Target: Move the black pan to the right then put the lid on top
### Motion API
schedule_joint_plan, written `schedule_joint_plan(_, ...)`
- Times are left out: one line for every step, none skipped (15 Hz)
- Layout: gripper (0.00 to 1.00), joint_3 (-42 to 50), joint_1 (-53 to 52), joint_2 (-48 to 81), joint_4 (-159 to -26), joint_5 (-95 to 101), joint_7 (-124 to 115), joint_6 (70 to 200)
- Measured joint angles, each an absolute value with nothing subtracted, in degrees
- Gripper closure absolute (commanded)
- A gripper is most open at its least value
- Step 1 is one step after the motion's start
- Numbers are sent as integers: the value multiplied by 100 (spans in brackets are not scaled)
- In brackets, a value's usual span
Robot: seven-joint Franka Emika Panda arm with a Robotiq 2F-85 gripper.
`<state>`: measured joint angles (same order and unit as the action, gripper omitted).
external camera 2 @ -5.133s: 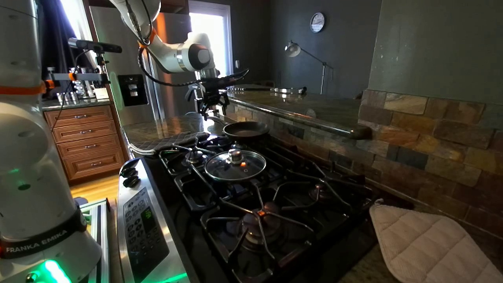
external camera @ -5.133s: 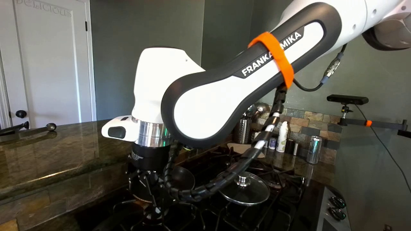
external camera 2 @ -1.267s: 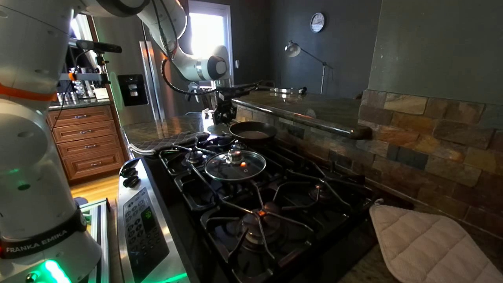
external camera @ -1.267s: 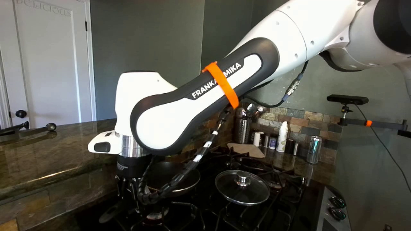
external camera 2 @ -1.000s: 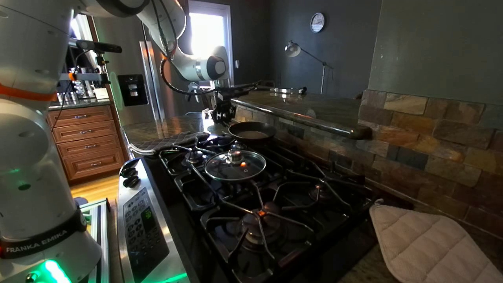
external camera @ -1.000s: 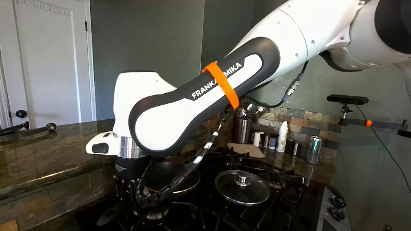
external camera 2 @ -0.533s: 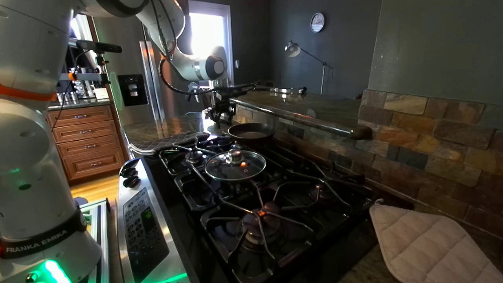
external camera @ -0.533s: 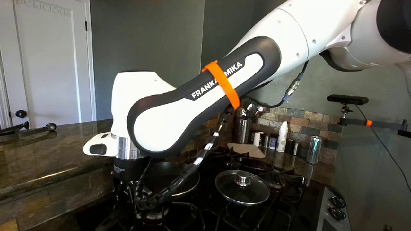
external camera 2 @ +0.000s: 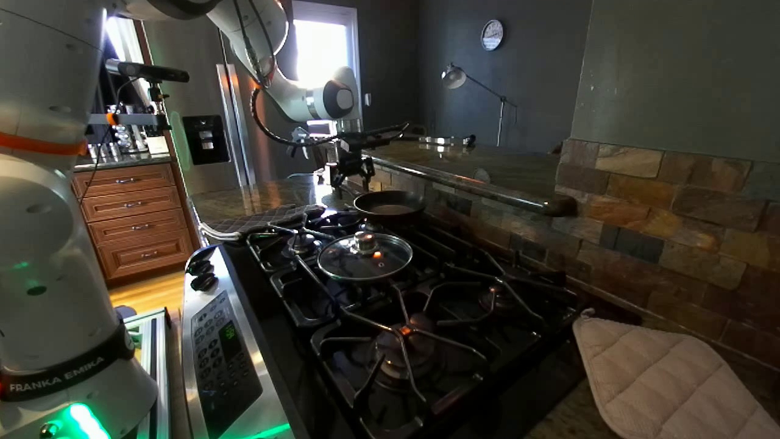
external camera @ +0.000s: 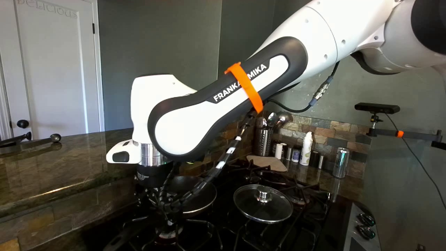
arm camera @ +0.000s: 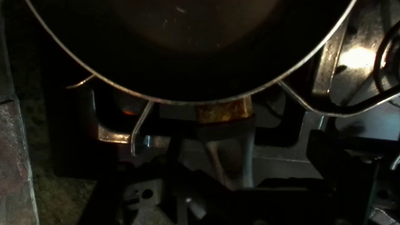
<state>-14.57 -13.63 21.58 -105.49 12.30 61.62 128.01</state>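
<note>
The black pan (external camera: 204,198) sits on the far back part of the stove in one exterior view and at the near left in the other; its inside fills the top of the wrist view (arm camera: 193,47). Its dark handle (arm camera: 229,140) with a brownish metal collar points to my gripper. My gripper (arm camera: 245,147) is open, its fingers apart on either side of the handle; whether they touch it is too dark to tell. In an exterior view the open gripper (external camera 2: 352,182) hangs just beside the pan at the handle end. The glass lid (external camera: 261,209) lies on the grates in front of the pan, also seen in an exterior view (external camera 2: 341,262).
A raised stone counter (external camera 2: 463,177) runs along the back behind the pan. Grates and a burner (external camera 2: 405,341) lie toward the near end. A pale pot holder (external camera 2: 670,378) and a dark quilted mat (external camera 2: 268,221) flank the stove. Bottles (external camera: 306,150) stand at the back wall.
Since five seconds ago the pan has shifted slightly toward the near end of the stove. In the last second the jaws have opened, the handle end has dropped and the gripper has risen slightly.
</note>
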Motion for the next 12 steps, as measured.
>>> schedule_joint_plan(0, -1443, -1331, 2139, -10557, 1250, 6215, 12781)
schedule_joint_plan(0, -1436, -1302, 2130, -10566, 1266, 6268, 12775)
schedule_joint_plan(0, -1435, -1274, 2130, -10573, 1276, 6328, 12775)
schedule_joint_plan(0, -1432, -1254, 2130, -10580, 1283, 6371, 12775)
schedule_joint_plan(0, -1431, -1243, 2130, -10582, 1285, 6417, 12775)
schedule_joint_plan(0, -1431, -1241, 2130, -10582, 1285, 6447, 12775)
schedule_joint_plan(0, -1434, -1242, 2130, -10582, 1285, 6469, 12779)
schedule_joint_plan(0, -1439, -1244, 2131, -10582, 1285, 6499, 12790)
schedule_joint_plan(0, -1444, -1248, 2131, -10582, 1285, 6533, 12797)
schedule_joint_plan(0, -1448, -1255, 2132, -10582, 1285, 6565, 12797)
schedule_joint_plan(0, -1452, -1259, 2133, -10582, 1285, 6595, 12797)
schedule_joint_plan(0, -1457, -1260, 2135, -10582, 1285, 6630, 12797)
